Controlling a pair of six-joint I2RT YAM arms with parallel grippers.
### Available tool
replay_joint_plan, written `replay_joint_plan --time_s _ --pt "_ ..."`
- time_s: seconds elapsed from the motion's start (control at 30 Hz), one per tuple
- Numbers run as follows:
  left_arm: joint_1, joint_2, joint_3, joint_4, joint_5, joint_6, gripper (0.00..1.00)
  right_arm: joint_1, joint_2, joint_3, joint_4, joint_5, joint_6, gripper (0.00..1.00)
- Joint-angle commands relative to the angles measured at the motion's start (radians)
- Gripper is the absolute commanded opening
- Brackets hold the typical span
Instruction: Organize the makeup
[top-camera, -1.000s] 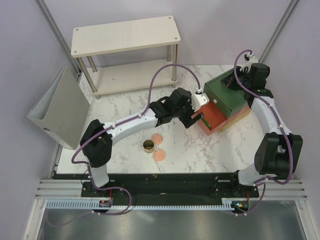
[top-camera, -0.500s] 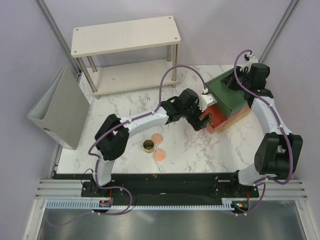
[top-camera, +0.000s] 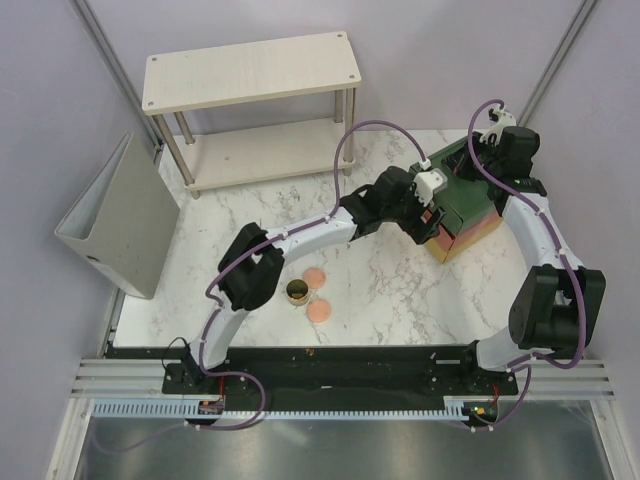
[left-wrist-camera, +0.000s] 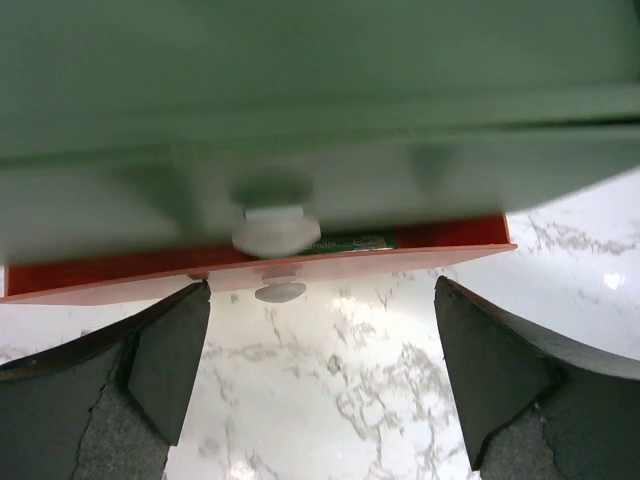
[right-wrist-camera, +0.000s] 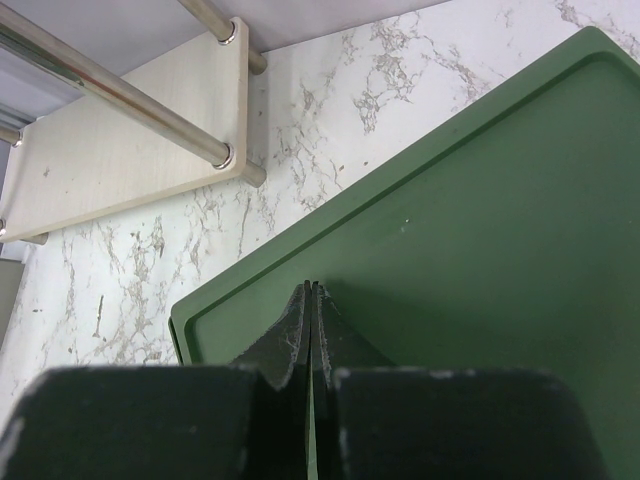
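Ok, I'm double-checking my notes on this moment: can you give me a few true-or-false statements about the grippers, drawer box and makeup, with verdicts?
The left gripper is open. True.
The right gripper is open wide. False: it is shut, at the drawer box's green top.
Two peach discs and a dark jar lie on the table. True.
The red drawer is pulled fully out. False: only a narrow red strip shows.

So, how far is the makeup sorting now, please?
Looks done: no tubes in sight, perhaps stored. In hand: open left tool at the red drawer, nearly pushed in; shut right tool on the green box. Left: two pink discs and the jar on the table.
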Motion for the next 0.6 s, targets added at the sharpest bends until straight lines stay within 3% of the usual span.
replay_joint_plan --time_s 0.0,0.27,0.43,0.57 --pt "0.0 0.07 0.109 0.124 0.019 -0.07 0.99 0.01 0.11 -0.112 -0.379 0.035 -0.052 0.0" --pt "0.0 0.055 0.074 0.174 0.016 -0.052 0.99 0.01 0.113 -0.104 -0.381 0.036 -0.052 0.0" --pt "0.003 -0.098 -0.139 0.172 0.0 -0.038 0.99 0.012 0.116 -0.104 -0.381 0.041 -0.052 0.0" --pt "0.058 -0.146 -0.172 0.031 0.043 -0.258 0.99 0.012 0.118 -0.109 -0.379 0.043 -0.054 0.0"
